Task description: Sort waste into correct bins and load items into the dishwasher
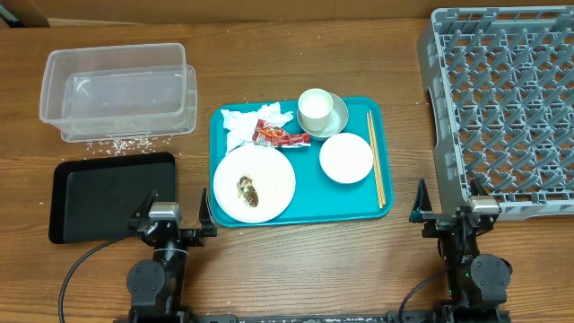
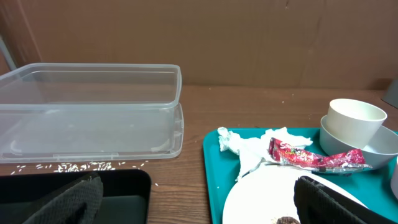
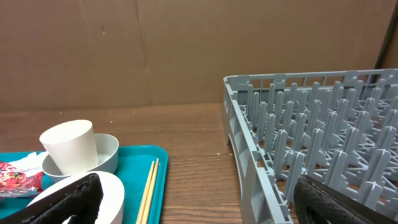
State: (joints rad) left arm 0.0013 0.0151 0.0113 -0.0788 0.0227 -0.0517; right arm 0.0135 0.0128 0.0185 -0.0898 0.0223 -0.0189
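A teal tray (image 1: 359,208) holds a white plate (image 1: 269,175) with brown food scraps (image 1: 248,189), a crumpled white napkin (image 1: 240,123), a red snack wrapper (image 1: 279,135), a white cup (image 1: 315,108) in a small bowl, a white bowl (image 1: 346,158) and wooden chopsticks (image 1: 375,157). The clear tub (image 1: 117,90) stands at the back left, rice grains (image 1: 117,144) before it, the black tray (image 1: 99,193) in front. The grey dish rack (image 1: 502,99) is at the right. My left gripper (image 1: 170,218) and right gripper (image 1: 446,213) rest open and empty at the table's front edge.
A brown cardboard wall (image 2: 249,37) stands behind the table. Bare wood (image 1: 408,152) lies between the teal tray and the rack. Cables run from both arm bases at the front edge.
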